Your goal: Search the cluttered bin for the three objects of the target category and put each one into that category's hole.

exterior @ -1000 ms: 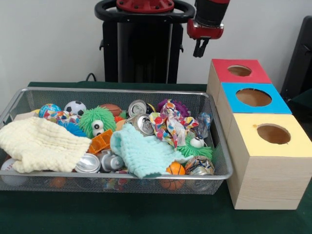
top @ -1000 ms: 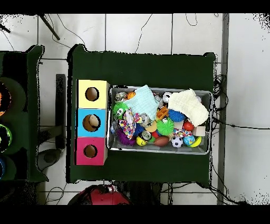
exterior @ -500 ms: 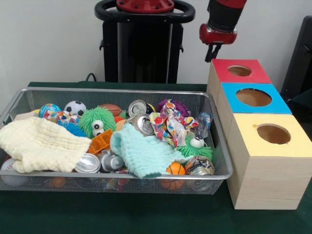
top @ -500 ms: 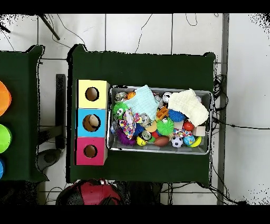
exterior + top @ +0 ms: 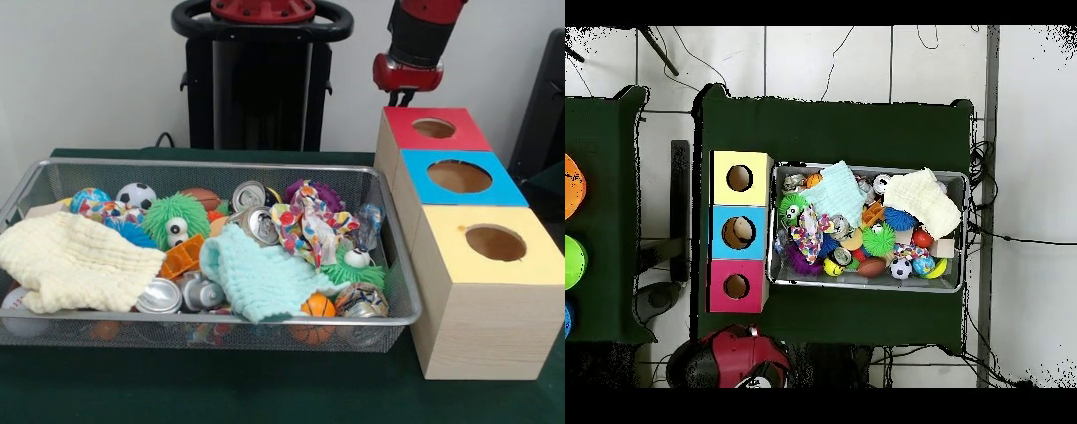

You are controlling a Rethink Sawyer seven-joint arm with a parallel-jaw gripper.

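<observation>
Bin (image 5: 388, 265) brims with cans, cloths, balls; blue box (image 5: 717, 232) holds something pale; gripper (image 5: 406, 91) behind red box (image 5: 415, 132), fingers' state unclear.

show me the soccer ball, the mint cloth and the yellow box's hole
soccer ball (image 5: 136, 195), front view, its top face
mint cloth (image 5: 259, 276), front view, middle of the fabric
yellow box's hole (image 5: 495, 242), front view, centre of the opening

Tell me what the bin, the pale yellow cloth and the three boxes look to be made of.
The bin: fine wire mesh on a shiny metal rim, since the contents show through its walls. The pale yellow cloth: soft, matte, crinkled fabric, likely cotton muslin, going by its puckered folds. The boxes: light wood or wood-look board with visible grain on the sides, topped in flat matte red, blue and yellow.
</observation>
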